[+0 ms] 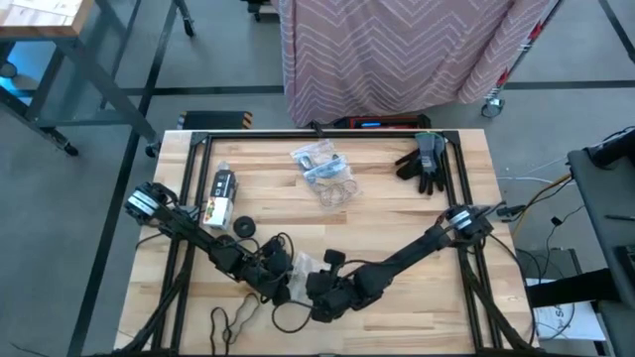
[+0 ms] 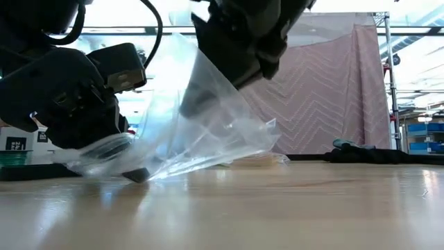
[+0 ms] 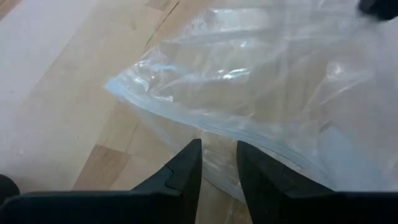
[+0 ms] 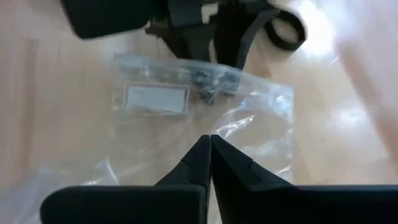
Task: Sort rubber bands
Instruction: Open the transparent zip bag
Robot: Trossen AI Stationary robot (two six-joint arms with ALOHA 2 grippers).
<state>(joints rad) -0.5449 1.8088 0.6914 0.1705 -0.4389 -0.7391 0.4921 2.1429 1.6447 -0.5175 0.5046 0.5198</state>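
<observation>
A crinkly clear plastic bag (image 2: 208, 132) with a white label (image 4: 155, 98) lies at the table's near middle, held by my right gripper. My left gripper (image 3: 217, 149) is part open around its zip edge. My right gripper (image 4: 209, 138) is shut on its wall, close beside the left (image 1: 283, 283). Something dark and tangled (image 4: 210, 84) shows through the bag near the zip. Black rubber bands (image 1: 230, 319) lie loose on the wood by the near edge. Tan rubber bands (image 1: 337, 191) lie near a second clear bag (image 1: 319, 162) on the far half. My left gripper has the bag's zip edge (image 3: 205, 127) between its two fingers, which lie across that edge, low over the table. That end of the bag stays down on the wood (image 2: 104, 156). My right gripper pinches the bag's clear wall (image 4: 214, 127) between its two shut fingers, coming from above. One layer or both, I cannot tell. The plastic is drawn up into a tent (image 2: 198, 62) below the fingers, while the bag's lower part rests on the table.
A small bottle (image 1: 220, 190) and a black cap (image 1: 244, 226) sit on the table's left half. Dark grey gloves (image 1: 425, 164) lie at the far right. A black ring (image 4: 285, 28) lies beyond the bag. A black frame rail (image 1: 298, 134) runs along the far edge.
</observation>
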